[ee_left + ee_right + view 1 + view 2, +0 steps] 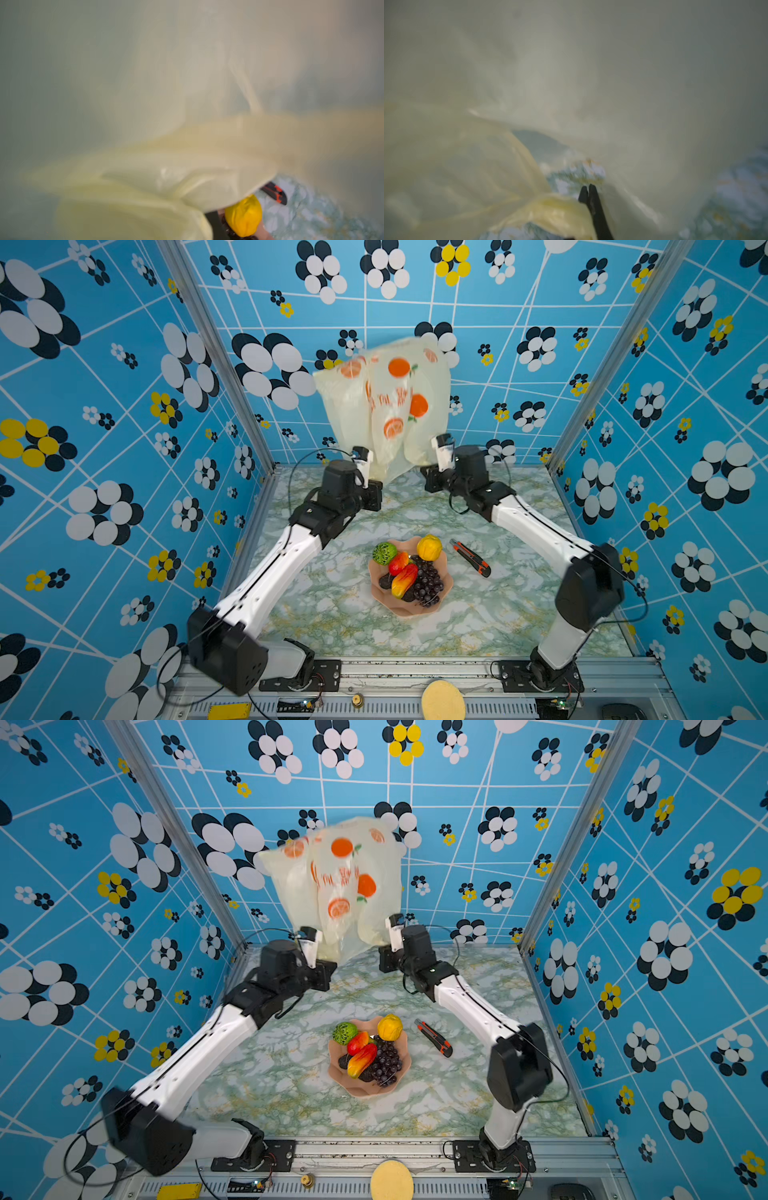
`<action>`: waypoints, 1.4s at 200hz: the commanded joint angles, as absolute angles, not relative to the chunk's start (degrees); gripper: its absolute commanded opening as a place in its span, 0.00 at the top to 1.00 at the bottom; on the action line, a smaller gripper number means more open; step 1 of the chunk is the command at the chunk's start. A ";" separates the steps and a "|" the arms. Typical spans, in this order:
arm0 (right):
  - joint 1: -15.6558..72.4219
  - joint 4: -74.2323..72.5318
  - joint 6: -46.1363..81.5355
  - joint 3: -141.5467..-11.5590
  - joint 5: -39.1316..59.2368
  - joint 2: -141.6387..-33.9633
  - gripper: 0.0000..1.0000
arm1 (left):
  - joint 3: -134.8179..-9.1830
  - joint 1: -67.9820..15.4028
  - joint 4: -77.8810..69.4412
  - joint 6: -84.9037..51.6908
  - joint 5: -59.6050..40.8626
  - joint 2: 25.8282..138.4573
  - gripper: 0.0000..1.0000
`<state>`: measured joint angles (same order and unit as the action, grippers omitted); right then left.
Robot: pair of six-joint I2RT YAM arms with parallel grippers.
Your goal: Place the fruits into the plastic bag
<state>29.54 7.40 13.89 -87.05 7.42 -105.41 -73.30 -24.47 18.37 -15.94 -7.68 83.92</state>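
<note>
Blue flowered walls (pixel 124 406) shut the desk (pixel 498 614) in on three sides, with metal posts (pixel 216 356) at the back corners. The only open edge is the front rail along the bottom of the frame. The marbled desk is free at lower left, at lower right, and in the band between the arms and the dish, so there is room to move there. In the upper middle of both top views the plastic bag (pixel 386 406) stands in the air against the rear wall. It is smeared by blur and its red lettering cannot be read. The left pincer (pixel 362 460) is pressed together on the bag's lower left corner and the right pincer (pixel 442 452) on its lower right. The two are well apart, with plastic sagging between them down to the desk's back edge. In the right wrist view the black fingertips (pixel 593 197) meet with no gap, beside a bunched yellow fold. The left wrist view is nearly all blurred plastic, and I cannot make out any fingers there. The pink dish (pixel 409 608) sits in the lower middle, away from every wall, and holds the fruits (pixel 405 578). The lemon (pixel 429 546) is at the dish's top edge and the bumpy green ball (pixel 384 552) at upper left. The strawberry (pixel 398 563) and mango (pixel 401 587) lie in the centre, with the grapes (pixel 430 583) to their right. Dark ovals lie mostly buried beneath the pile. The utility knife (pixel 471 558) lies just right of the dish, not touching it.
</note>
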 commanded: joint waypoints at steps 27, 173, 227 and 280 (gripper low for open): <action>29.44 17.75 18.69 -86.12 8.87 -103.90 1.00 | -71.29 -23.63 24.90 -21.19 -10.29 85.97 1.00; 30.45 -4.99 18.46 -108.95 14.86 -104.10 1.00 | -96.49 -13.91 31.20 -17.92 -12.43 83.52 1.00; 30.94 -22.16 15.66 -87.10 14.73 -92.97 1.00 | -71.19 -25.30 14.79 -5.84 4.40 56.89 1.00; 29.91 8.67 19.98 -90.23 9.22 -110.84 1.00 | -52.97 -20.50 15.29 -15.92 2.15 66.34 1.00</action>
